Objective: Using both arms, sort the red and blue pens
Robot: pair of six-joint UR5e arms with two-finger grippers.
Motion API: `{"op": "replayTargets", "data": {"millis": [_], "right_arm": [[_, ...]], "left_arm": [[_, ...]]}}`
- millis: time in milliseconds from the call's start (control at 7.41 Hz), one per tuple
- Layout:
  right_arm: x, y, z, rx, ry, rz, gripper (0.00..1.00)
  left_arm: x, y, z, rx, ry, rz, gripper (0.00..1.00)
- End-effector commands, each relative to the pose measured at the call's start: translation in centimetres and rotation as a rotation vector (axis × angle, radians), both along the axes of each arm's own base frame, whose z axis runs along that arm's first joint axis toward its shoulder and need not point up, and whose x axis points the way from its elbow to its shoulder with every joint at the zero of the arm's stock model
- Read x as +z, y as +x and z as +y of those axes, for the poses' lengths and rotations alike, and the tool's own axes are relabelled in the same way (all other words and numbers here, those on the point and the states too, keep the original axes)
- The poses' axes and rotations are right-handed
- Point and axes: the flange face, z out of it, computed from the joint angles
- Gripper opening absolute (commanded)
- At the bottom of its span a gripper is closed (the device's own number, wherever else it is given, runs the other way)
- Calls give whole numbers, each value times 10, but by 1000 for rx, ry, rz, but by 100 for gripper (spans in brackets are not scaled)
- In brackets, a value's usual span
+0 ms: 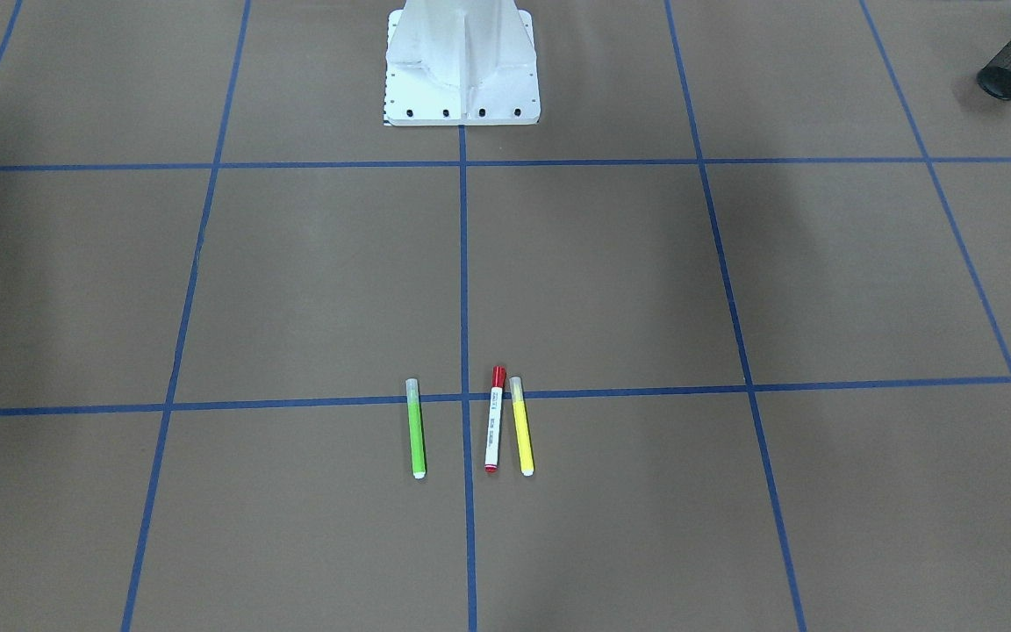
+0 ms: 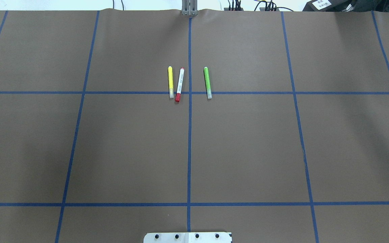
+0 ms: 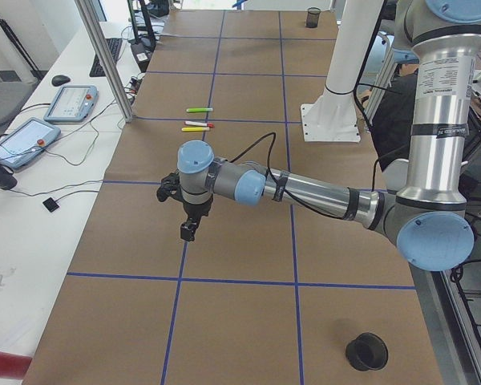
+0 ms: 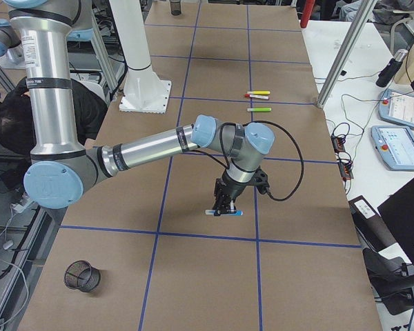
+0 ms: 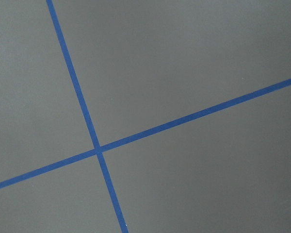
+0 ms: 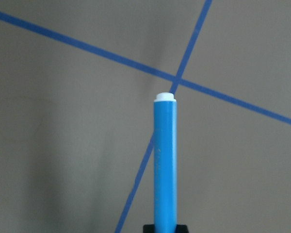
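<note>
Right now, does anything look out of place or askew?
Nothing spilled or damaged. The red pen lies slightly askew, its cap angled toward the yellow marker. The blue pen is away from the row, held by the right gripper.

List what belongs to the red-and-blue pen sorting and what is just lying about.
For the job:
red pen
blue pen, held in the right gripper
left gripper

Lying about:
green marker
yellow marker
</note>
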Motion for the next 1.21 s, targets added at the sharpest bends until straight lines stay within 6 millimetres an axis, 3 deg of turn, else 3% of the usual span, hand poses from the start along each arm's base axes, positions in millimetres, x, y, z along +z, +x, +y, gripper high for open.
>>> {"op": "replayTargets", "data": {"millis": [0, 135, 405, 675, 810, 945, 1080], "right_arm": [[13, 29, 35, -115, -114, -86, 0], [20, 45, 53, -131, -158, -127, 0], [22, 50, 77, -219, -237, -193, 0], [50, 56, 115, -187, -361, -218, 0], [66, 69, 145, -137, -408, -233, 0], [88, 69, 174, -124, -485, -228, 0], [111, 73, 188, -80, -569, -222, 0]], "left_arm": [[1, 0, 3, 0, 2, 0, 100], [-1, 0, 3, 0, 5, 1, 100], [-3, -1, 3, 0, 10, 0, 100], [-11, -1, 4, -1, 25, 1, 100], [-15, -1, 4, -1, 33, 2, 100], [-21, -1, 5, -1, 45, 4, 100], [-24, -1, 6, -1, 49, 5, 100]]}}
